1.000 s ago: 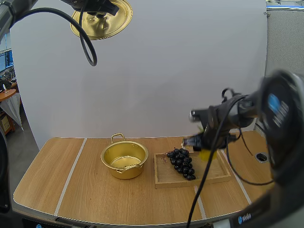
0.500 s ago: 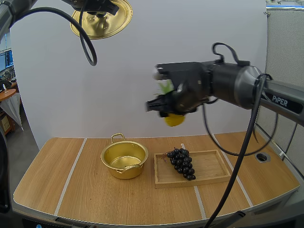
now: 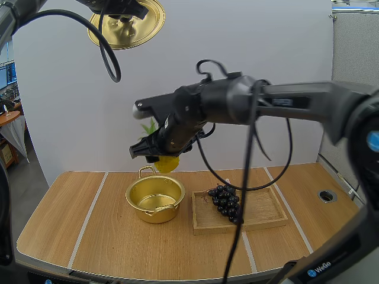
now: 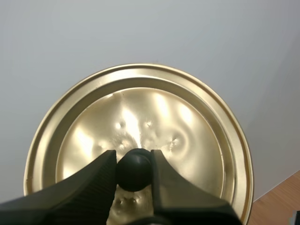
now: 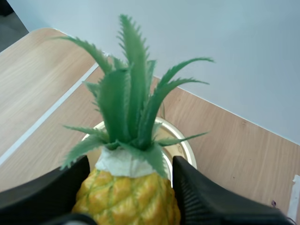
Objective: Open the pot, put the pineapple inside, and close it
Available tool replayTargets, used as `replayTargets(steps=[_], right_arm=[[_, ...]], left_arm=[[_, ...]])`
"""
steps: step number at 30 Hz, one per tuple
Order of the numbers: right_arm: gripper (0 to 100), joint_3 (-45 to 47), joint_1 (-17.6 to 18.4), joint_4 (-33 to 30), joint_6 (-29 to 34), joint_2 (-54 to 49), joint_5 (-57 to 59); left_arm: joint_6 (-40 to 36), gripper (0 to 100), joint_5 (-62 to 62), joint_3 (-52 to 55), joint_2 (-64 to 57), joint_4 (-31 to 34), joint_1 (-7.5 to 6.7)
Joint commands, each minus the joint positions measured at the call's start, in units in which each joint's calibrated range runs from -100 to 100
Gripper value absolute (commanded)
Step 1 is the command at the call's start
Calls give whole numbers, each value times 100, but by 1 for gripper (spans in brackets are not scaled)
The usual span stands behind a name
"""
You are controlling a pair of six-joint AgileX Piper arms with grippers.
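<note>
As your right fingers [image 5: 42,192] clamped the pineapple [image 5: 126,199] above the pot [image 3: 155,198] — left fingers [image 4: 84,187] clamping the lid [image 4: 187,140] — an off-centre drop risked striking its rim.

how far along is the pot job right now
Done: the pot is open, its lid held high by the left jaws at the knob. In hand: the right jaws grip the pineapple, hanging just above the pot. Left: lower it in, release, then set the lid back on.
</note>
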Motion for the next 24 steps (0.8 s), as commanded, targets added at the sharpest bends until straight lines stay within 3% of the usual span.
replayTargets(steps=[1,9,24], right_arm=[[0,-191,5,-39,25,420,-266],[0,-501,5,-39,25,1356,-265],[0,-501,5,20,25,2074,-83]], left_arm=[[-36,0,-151,-40,-57,-33,-19],[-36,0,-151,-40,-57,-33,-19],[-36,0,-151,-40,-57,-33,-19]])
